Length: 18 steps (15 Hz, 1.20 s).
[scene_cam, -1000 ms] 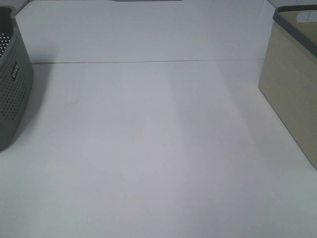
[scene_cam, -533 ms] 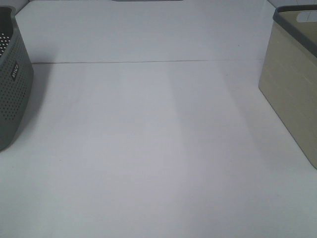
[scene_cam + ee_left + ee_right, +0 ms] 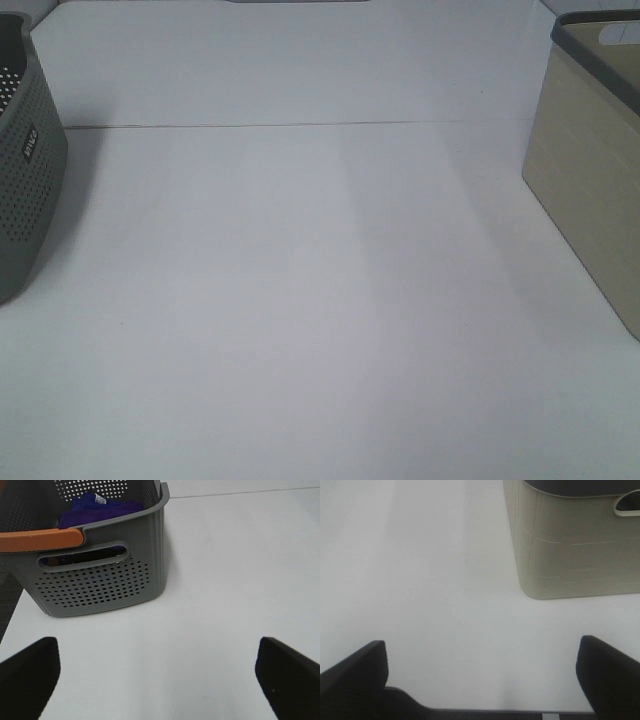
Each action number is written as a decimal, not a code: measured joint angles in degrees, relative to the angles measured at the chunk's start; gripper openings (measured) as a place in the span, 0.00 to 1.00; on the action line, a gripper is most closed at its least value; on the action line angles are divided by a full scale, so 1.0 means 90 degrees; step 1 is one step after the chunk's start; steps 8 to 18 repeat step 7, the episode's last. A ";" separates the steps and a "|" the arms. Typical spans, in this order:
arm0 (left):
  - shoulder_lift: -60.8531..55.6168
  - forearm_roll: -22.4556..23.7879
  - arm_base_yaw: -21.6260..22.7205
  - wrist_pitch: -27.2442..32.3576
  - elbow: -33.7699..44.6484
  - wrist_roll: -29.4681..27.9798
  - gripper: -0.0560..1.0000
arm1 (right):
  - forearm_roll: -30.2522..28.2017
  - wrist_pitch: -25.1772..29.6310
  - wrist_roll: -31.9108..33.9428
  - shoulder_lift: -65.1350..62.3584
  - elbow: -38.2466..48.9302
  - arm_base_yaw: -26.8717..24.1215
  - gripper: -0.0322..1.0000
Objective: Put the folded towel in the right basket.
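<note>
White table (image 3: 320,300): a broad bare surface is presented in the high view, crossed by a thin seam line (image 3: 300,125) toward the far side. Grey basket (image 3: 25,160): stood at the left edge of the table, perforated walls, a small label on its side, only partly in frame from above. In the left wrist view the same grey basket (image 3: 100,575) is shown in part, with a slotted handle opening, an orange handle bar (image 3: 40,539) across its rim, and a purple-blue towel (image 3: 102,507) lying inside it, a small white tag visible on the cloth; whether it is neatly folded cannot be told. Beige basket (image 3: 590,190): stood at the right edge of the table, smooth panelled walls, dark grey rim, well apart from the grey basket; its interior is not shown. It is seen again in the right wrist view (image 3: 575,540), with a handle slot near the rim. Left gripper (image 3: 160,670): fingers spread wide, nothing held, table visible between them, grey basket beyond. Right gripper (image 3: 482,672): fingers likewise spread wide, nothing held, positioned over bare table near the beige basket. Neither gripper appears in the high view.
</note>
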 joint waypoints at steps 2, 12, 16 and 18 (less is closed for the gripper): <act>0.0000 0.0000 0.0000 0.0000 0.0000 0.0000 0.99 | 0.0000 0.0000 0.0006 0.0000 0.0000 0.0000 0.98; 0.0000 -0.0006 0.0000 0.0000 0.0000 0.0000 0.99 | 0.0000 0.0000 0.0006 0.0000 0.0000 0.0000 0.98; 0.0000 -0.0006 0.0000 0.0000 0.0000 0.0000 0.99 | 0.0000 0.0000 0.0006 0.0000 0.0000 0.0000 0.98; 0.0000 -0.0006 0.0000 0.0000 0.0000 0.0000 0.99 | 0.0000 0.0000 0.0006 0.0000 0.0000 0.0000 0.98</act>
